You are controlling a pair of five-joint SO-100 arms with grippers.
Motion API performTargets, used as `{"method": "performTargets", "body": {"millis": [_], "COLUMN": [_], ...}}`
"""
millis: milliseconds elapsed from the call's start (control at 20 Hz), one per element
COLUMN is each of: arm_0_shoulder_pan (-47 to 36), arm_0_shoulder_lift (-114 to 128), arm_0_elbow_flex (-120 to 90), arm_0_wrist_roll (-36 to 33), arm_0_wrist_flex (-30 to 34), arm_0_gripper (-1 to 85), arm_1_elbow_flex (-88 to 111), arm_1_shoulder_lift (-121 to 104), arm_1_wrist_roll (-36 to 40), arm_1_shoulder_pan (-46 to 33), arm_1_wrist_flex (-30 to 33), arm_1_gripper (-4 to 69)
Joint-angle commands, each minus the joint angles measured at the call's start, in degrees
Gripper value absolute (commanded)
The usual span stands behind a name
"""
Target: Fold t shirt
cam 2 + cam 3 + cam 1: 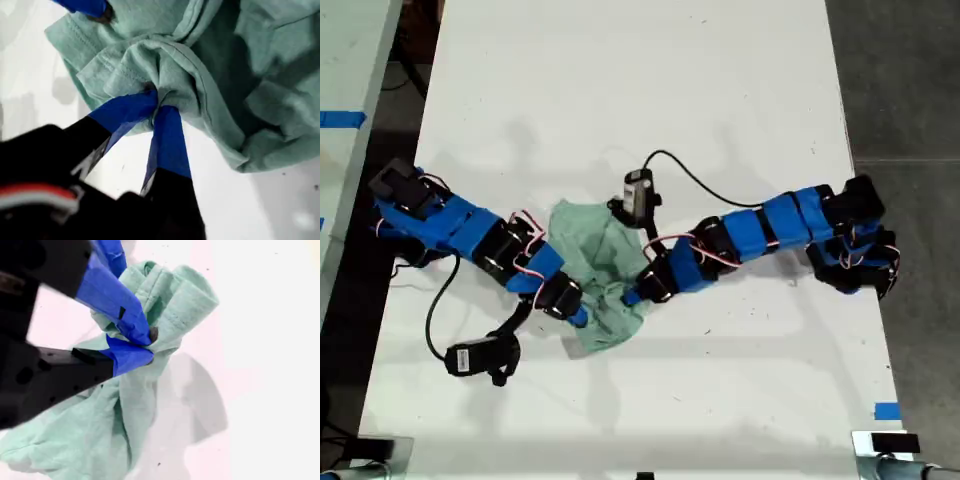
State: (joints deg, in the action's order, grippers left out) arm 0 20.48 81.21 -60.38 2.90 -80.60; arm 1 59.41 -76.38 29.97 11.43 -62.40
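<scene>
The t shirt (590, 240) hung crumpled over the white bench (640, 100), a little toward 8 o'clock from the middle of the exterior view. Two blue arms were stretched to it there, one from 9 o'clock and one from 3 o'clock. My first hand (157, 97) was closed tightly on a bunched fold near a stitched edge. My second hand (150, 342) was pinched closed on another gathered part of the cloth.

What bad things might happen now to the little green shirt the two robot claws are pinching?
My first gripper and my second gripper each pinch only a small bunch of the wrinkled mint-green fabric t shirt, so a fold might slip free. The shirt is crumpled, so folding could trap creases. The black camera cable lies nearby and might snag.
</scene>
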Motion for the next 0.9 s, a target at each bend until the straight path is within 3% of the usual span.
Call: {"method": "performTargets", "body": {"millis": [0, 150, 650, 750, 800, 850], "arm_0_shoulder_pan": [-6.24, -12.22, -31.2, -34.89, -36.39, -37.53], "arm_0_shoulder_lift": [7.65, 11.34, 28.04, 26.89, 26.02, 25.05], "arm_0_elbow_flex": [-2.46, -4.57, -30.94, -34.54, -36.04, -36.91], "arm_0_wrist_roll": [-0.88, -1.49, -8.35, -10.28, -10.63, -11.51], "arm_0_wrist_flex": [-3.43, -8.7, -9.14, -9.05, -9.05, -8.96], "arm_0_gripper": [-0.3, -0.3, -0.3, -0.3, 0.6, 12.0], "arm_1_elbow_flex": [0.44, 0.62, 3.34, 3.96, 4.04, 4.04], "arm_1_shoulder_lift": [-4.66, -4.83, -3.6, -3.6, -3.87, -4.13], "arm_1_wrist_roll": [3.69, 5.98, 11.25, 10.63, 10.72, 10.72], "arm_1_shoulder_pan": [-6.86, -12.92, -27.33, -29.0, -29.62, -30.23], "arm_1_wrist_flex": [1.23, 1.05, -2.02, -3.43, -4.04, -4.66], "arm_1_gripper": [0.7, 0.7, 1.3, 9.0, 19.8, 26.1]}}
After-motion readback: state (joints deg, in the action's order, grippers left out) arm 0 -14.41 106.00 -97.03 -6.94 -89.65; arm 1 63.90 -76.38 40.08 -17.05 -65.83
